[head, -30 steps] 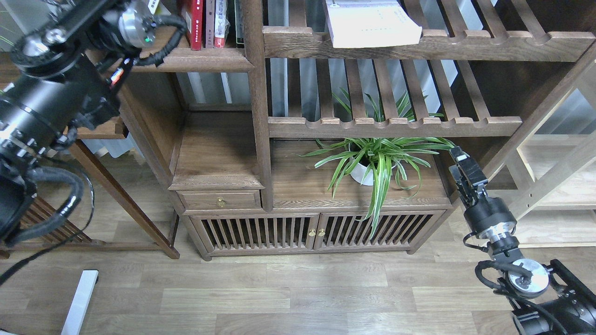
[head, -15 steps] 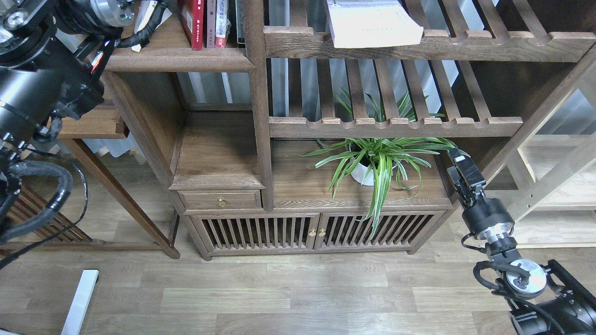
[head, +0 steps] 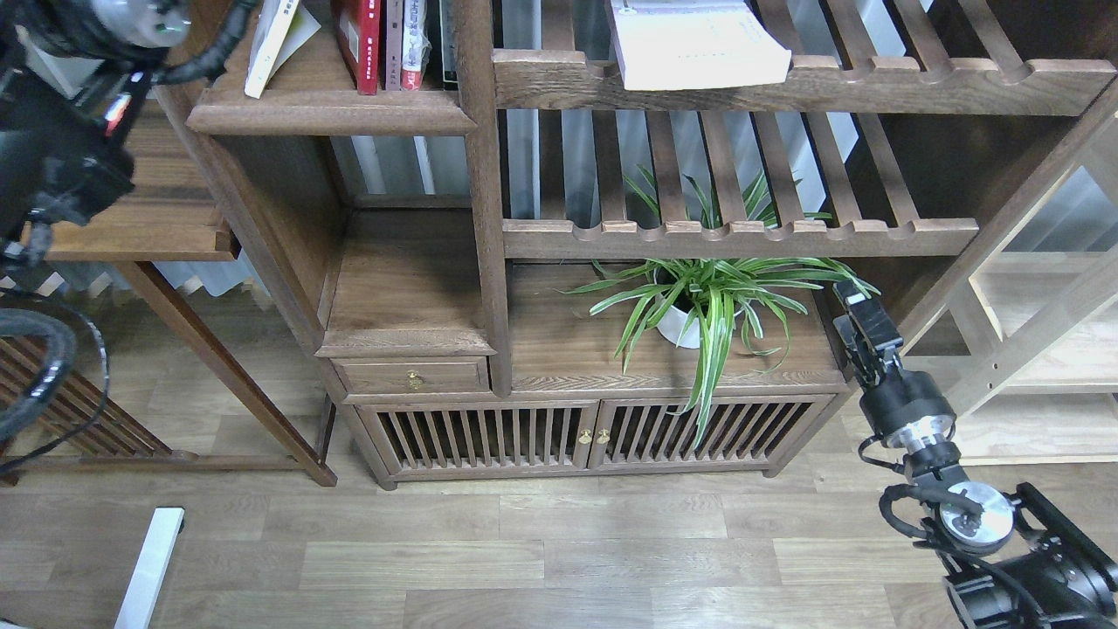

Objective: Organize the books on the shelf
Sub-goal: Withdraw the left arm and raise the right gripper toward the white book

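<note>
Grainy walnut shelf [head: 323, 112] bears slim upright books [head: 384, 44]; right tool's [head: 860, 319] spread unclear, left tool unseen.

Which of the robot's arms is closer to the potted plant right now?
Right. The right gripper hangs just right of the potted plant, near its leaf tips. The left arm is far off at upper left, gripper out of view.

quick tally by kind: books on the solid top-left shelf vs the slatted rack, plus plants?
Books on the solid shelf: 4 countable, namely a leaning pale book, a dark red book, and two thin spines; darker spines beside them cannot be separated.
Books on the slatted rack: 1, a white book.
Potted plants: 1.
Total: 6
</note>
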You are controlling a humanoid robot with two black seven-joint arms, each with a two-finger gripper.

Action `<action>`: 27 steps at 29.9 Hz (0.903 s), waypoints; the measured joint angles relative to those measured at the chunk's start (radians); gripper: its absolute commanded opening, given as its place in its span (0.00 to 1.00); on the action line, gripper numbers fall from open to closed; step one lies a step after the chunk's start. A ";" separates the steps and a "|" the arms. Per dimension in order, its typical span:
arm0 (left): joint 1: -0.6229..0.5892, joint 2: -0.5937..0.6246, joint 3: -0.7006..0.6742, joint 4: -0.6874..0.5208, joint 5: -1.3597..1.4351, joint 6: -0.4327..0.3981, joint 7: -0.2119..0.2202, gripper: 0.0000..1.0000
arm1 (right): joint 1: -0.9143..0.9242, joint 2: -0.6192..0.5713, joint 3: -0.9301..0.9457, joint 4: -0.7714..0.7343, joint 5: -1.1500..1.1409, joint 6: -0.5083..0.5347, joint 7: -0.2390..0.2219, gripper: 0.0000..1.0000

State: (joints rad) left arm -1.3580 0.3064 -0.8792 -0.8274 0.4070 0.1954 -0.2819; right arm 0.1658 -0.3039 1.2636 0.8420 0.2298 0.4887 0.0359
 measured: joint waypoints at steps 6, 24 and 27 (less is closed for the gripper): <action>0.009 0.036 -0.005 0.011 -0.082 -0.169 -0.008 0.98 | 0.018 0.013 -0.016 -0.003 -0.003 0.000 0.000 0.87; 0.105 0.029 0.005 0.015 -0.465 -0.661 0.121 0.98 | 0.061 0.028 -0.017 -0.019 -0.003 0.000 0.006 0.99; 0.167 0.035 0.000 0.009 -0.484 -0.681 0.160 0.98 | 0.081 0.025 -0.006 -0.020 0.003 0.000 0.009 0.99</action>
State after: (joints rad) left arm -1.1911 0.3414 -0.8789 -0.8180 -0.0766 -0.4855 -0.1221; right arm 0.2471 -0.2791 1.2579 0.8225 0.2325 0.4887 0.0448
